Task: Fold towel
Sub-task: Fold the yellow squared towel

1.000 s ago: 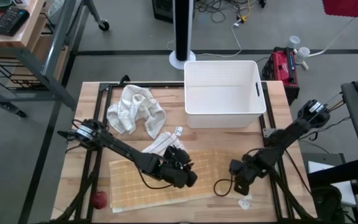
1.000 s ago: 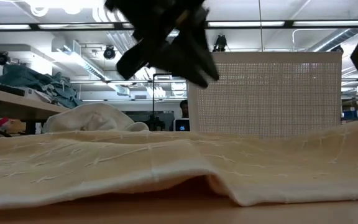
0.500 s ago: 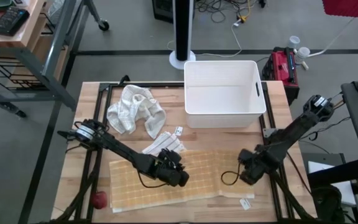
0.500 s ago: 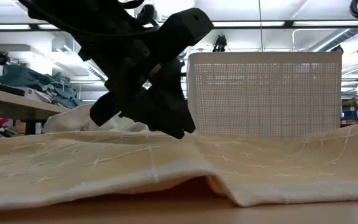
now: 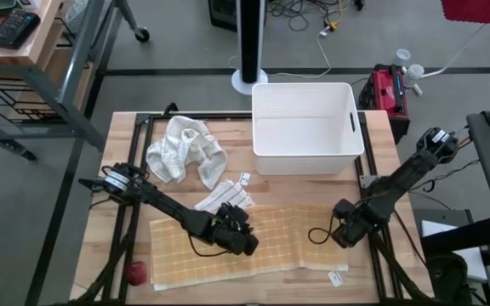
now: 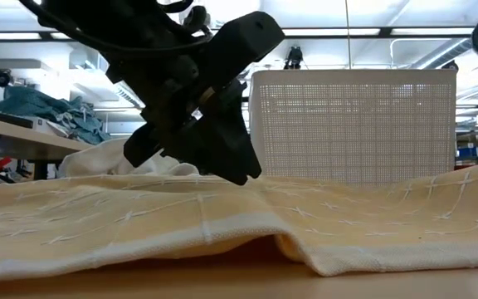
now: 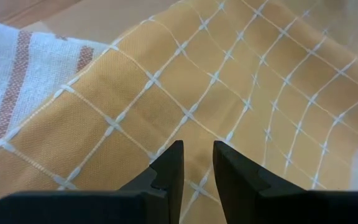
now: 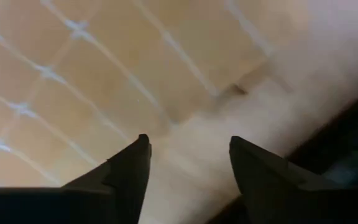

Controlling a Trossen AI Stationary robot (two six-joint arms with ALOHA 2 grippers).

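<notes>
The yellow woven towel with a white grid pattern [image 5: 236, 242] lies spread along the wooden bench's [image 5: 122, 157] front edge. The left gripper [image 5: 243, 240] rests low over the towel's middle, fingers narrow with no cloth between them. The right gripper [image 5: 340, 235], fingers wide and empty, hovers at the towel's right edge. For a clean fold, each gripper probably needs to pinch an edge squarely before lifting.

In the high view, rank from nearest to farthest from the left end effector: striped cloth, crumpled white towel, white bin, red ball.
From the left end effector:
1. Striped cloth, just behind it.
2. Crumpled white towel, rear left; red ball, front left: too close to call.
3. White bin, rear right, is about as far too.
</notes>
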